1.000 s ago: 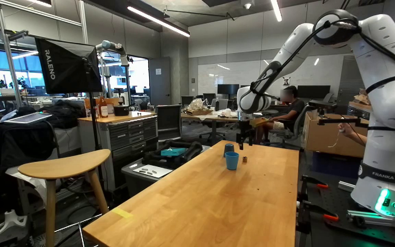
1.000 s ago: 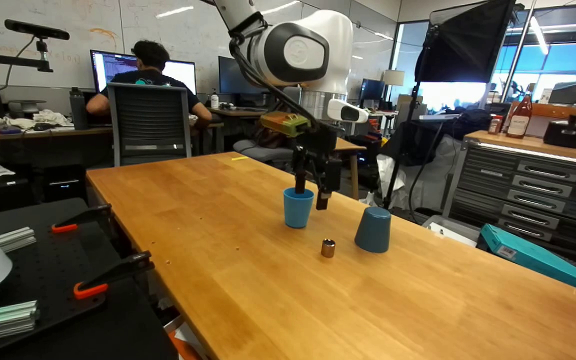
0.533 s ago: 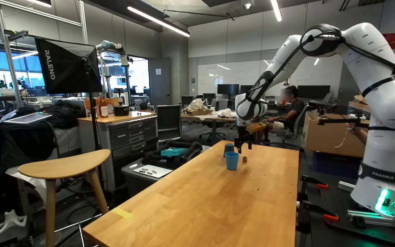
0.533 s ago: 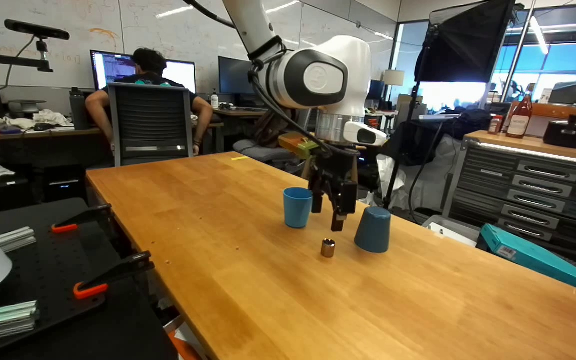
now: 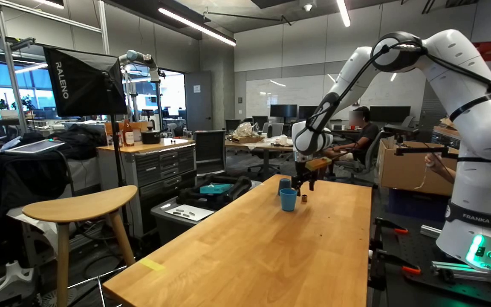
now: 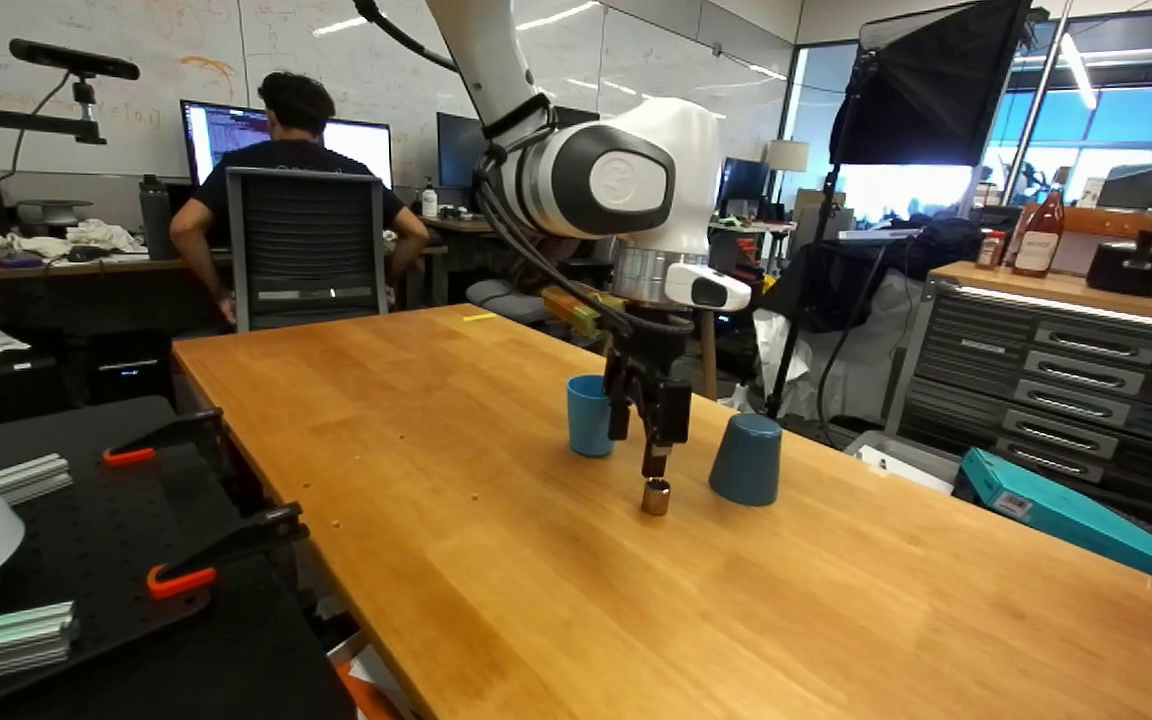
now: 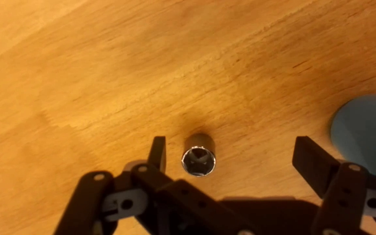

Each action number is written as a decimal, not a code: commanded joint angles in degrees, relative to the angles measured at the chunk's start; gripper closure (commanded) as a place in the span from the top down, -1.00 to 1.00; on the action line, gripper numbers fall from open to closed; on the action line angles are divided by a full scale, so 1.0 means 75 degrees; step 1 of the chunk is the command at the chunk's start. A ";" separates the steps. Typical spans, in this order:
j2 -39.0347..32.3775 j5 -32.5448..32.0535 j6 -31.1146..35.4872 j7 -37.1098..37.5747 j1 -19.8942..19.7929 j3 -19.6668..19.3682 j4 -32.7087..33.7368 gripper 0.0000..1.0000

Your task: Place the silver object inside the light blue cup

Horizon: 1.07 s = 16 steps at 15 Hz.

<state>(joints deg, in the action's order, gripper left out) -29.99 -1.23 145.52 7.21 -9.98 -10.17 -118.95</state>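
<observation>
silver socket [image 7: 198,153]: upright on table [image 6: 496,580] | gripper [image 7: 232,151]: aimed down just above socket, fingers [image 7: 313,165] spread wide, likely to straddle it; off-centre, probably wants a nudge | light blue cup [image 6: 588,418]: near socket, mouth up, presumably to receive it

The wooden table [image 6: 416,410] is carrying an upright light blue cup [image 6: 589,420], a darker blue cup [image 6: 746,463] (sitting mouth-down) and, standing near both, a small silver socket [image 6: 655,499]; yellow tape [image 5: 153,264] is lying near one corner.
</observation>
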 commanded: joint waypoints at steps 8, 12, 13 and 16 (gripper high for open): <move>-0.0735 -0.0028 0.0742 0.0715 0.0155 -0.0443 0.0296 0.50; -0.0745 0.0061 0.1050 0.0821 0.0210 -0.0380 0.0072 -0.02; -0.0749 0.0055 0.1138 0.0862 0.0246 -0.0394 0.0025 -0.17; -0.0816 0.0027 0.1466 0.0942 0.0314 -0.0461 -0.0015 -0.64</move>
<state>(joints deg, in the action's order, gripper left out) -34.86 -1.20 153.30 12.75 -9.23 -12.04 -119.12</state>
